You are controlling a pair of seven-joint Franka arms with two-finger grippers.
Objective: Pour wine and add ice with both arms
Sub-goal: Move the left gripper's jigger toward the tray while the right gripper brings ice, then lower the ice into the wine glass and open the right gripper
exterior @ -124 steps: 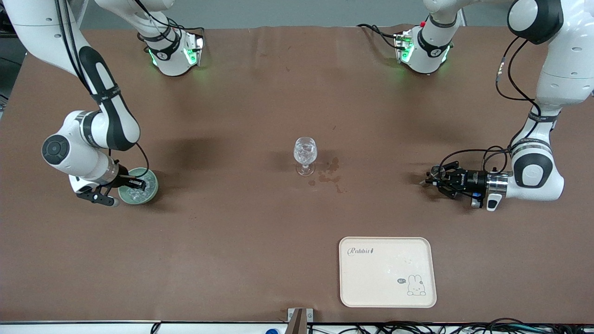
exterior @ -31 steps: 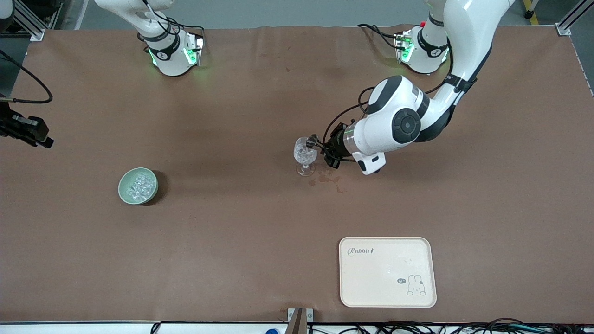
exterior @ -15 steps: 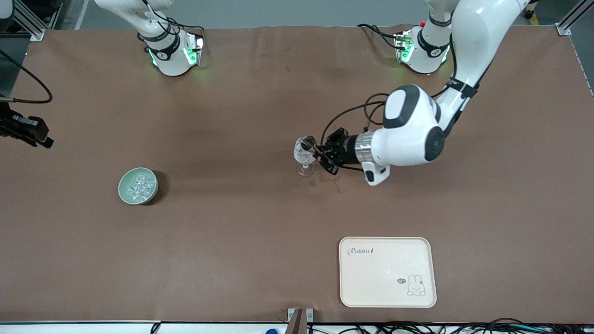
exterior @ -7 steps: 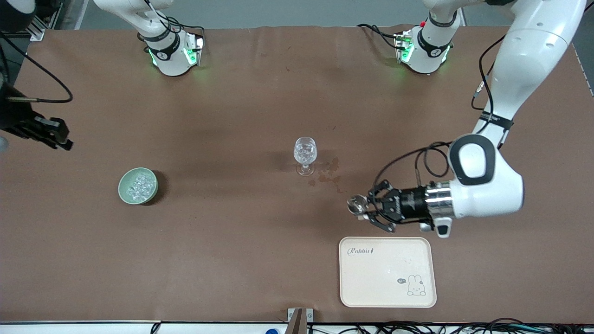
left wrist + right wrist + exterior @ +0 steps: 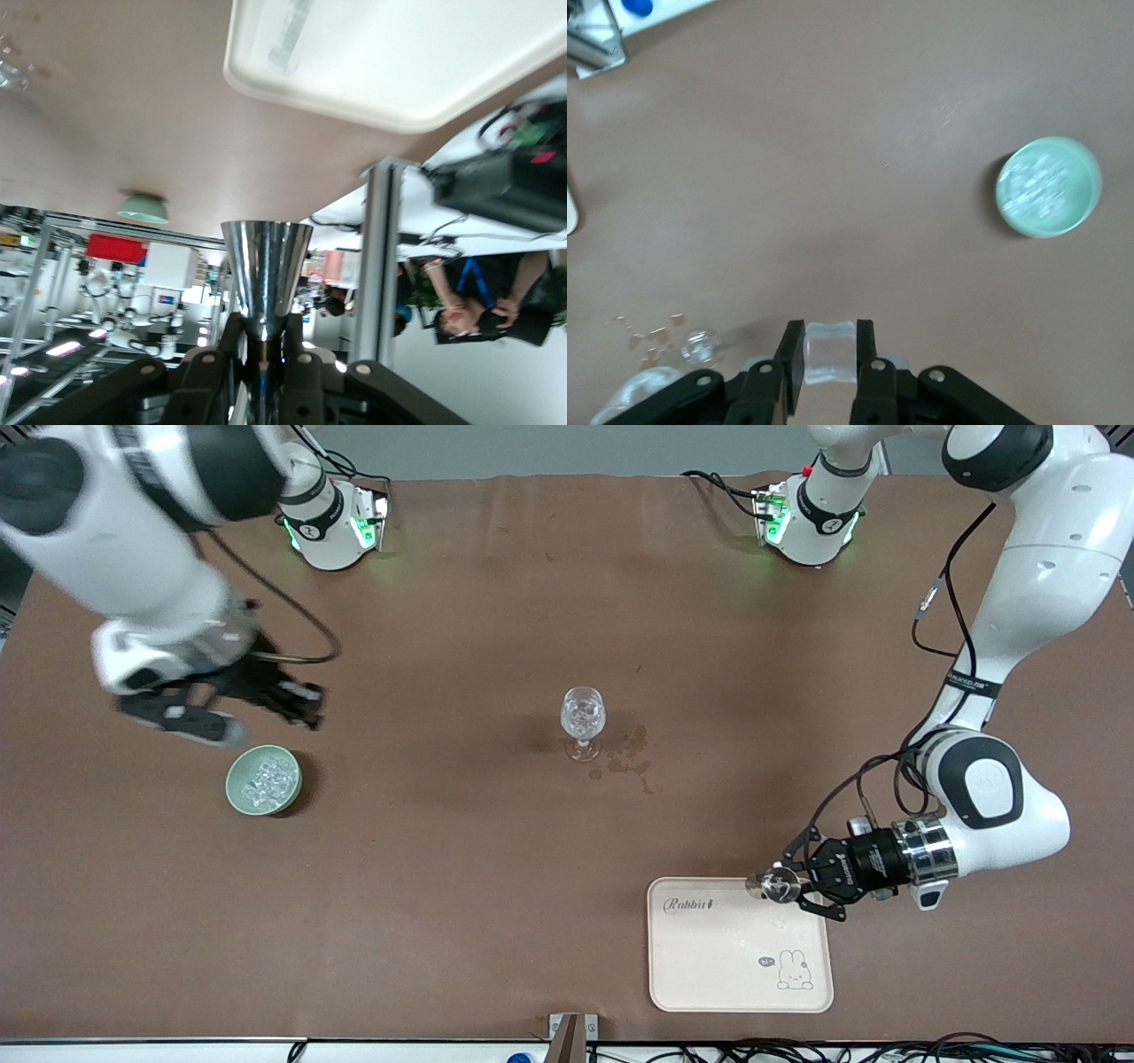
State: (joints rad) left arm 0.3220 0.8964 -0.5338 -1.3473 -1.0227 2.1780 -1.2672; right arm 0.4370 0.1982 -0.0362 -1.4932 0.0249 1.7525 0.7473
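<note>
My left gripper is shut on a small conical metal cup and holds it sideways over the edge of the cream tray. In the left wrist view the cup sticks out between the fingers. My right gripper hangs over the table beside the pale green bowl, shut on one clear ice cube. More ice fills the bowl. The stemmed glass stands mid-table with ice in it. No wine is in view.
Dark spill stains mark the brown table beside the glass, toward the left arm's end. The tray lies near the front edge. The arm bases stand along the table's back edge.
The left gripper carried the metal cup from the glass to the tray's edge. The right arm swung in from the table's end to beside the bowl, ice cube in its grip.
</note>
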